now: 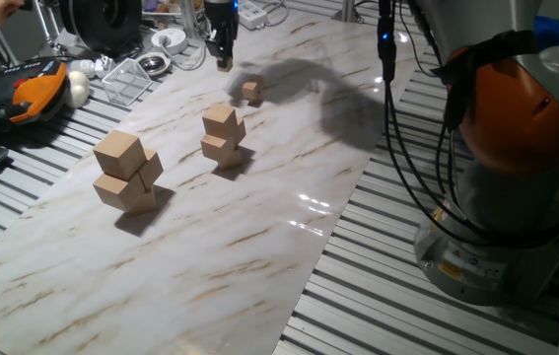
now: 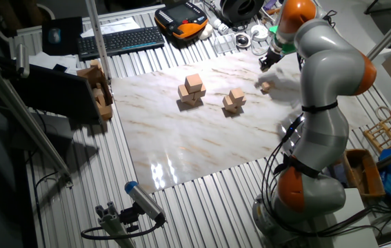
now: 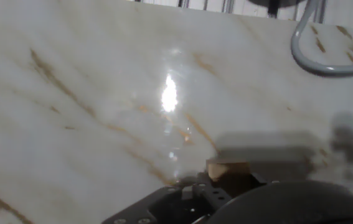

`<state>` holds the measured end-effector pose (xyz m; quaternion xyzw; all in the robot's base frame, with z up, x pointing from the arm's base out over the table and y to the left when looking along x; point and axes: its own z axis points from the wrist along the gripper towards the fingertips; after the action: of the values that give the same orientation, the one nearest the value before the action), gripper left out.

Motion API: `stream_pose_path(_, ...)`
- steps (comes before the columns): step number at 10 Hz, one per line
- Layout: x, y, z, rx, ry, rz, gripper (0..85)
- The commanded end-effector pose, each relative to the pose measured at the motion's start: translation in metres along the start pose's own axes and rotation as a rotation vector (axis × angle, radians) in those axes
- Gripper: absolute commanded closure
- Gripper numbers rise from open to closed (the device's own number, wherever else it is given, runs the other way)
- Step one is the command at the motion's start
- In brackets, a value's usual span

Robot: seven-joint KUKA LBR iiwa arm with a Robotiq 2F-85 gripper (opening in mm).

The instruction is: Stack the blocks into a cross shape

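My gripper (image 1: pixel 223 57) hangs over the far edge of the marble table (image 1: pixel 210 256), behind and left of the tiny blocks (image 1: pixel 251 92). These sit as one small tan clump, and I cannot tell how many there are. The gripper is shut on one tiny tan block (image 1: pixel 224 65), held well above the surface. In the hand view that block (image 3: pixel 229 169) shows between blurred grey fingers (image 3: pixel 269 152) over bare marble. In the other fixed view the gripper (image 2: pixel 264 63) is above the tiny blocks (image 2: pixel 266 87).
A cross stack of medium tan cubes (image 1: pixel 223 135) stands mid-table, and a stack of large tan cubes (image 1: pixel 128 170) stands to its left. A clear box (image 1: pixel 129 79), an orange pendant (image 1: pixel 37 87) and cables lie behind. The arm's base (image 1: pixel 496 237) is at the right.
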<state>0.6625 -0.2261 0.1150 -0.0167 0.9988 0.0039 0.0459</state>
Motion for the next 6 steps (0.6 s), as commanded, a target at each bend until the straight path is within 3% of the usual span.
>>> stream_pose_path(1, 0.0001, -0.0003, 0.0001, 0.009, -0.008, 0.025, 85.0)
stream_pose_path(4, 0.0001, -0.0003, 0.0001, 0.030, -0.011, 0.101, 85.0)
stream_pose_path(6, 0.0001, -0.0003, 0.0001, 0.055, 0.003, 0.096, 85.0)
